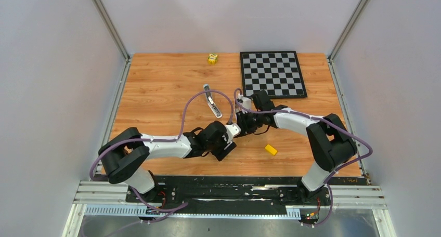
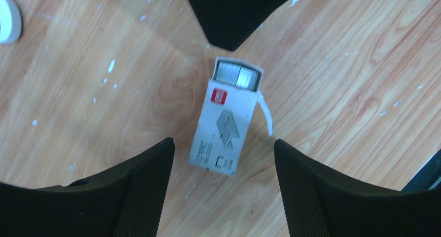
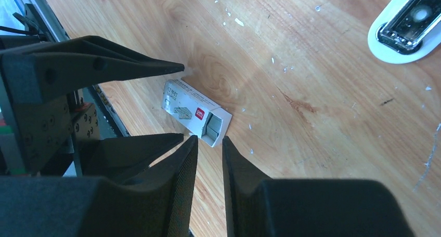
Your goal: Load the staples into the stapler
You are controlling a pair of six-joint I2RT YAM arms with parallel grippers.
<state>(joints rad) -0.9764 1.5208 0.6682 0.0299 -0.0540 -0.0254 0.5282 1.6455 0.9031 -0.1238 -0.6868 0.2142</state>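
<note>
Top external view: wooden table (image 1: 156, 86); black-and-white chessboard (image 1: 272, 74), far right of the white cardboard staple box (image 2: 223, 128). Left gripper (image 2: 223, 143) spread wide, straddling the box. Right gripper (image 3: 209, 141) fingers almost together, pinching nothing, at the box's open end. White-based metal stapler (image 1: 211, 102) lies beyond the box. Silvery-grey ridged staples (image 2: 237, 75) sit inside the box's open end.

left arm (image 1: 156, 146), white shell with black joints: stretched low toward centre, wrist roughly level. left gripper (image 2: 223, 141), black two-finger: spread wide, holding nothing. right arm (image 1: 296, 120), same build: elbow raised, forearm reaching inward-left. right gripper (image 3: 209, 139), black: fingers drawn almost together, only a thin slit between. Both tips face each other at centre, near but apart.
</note>
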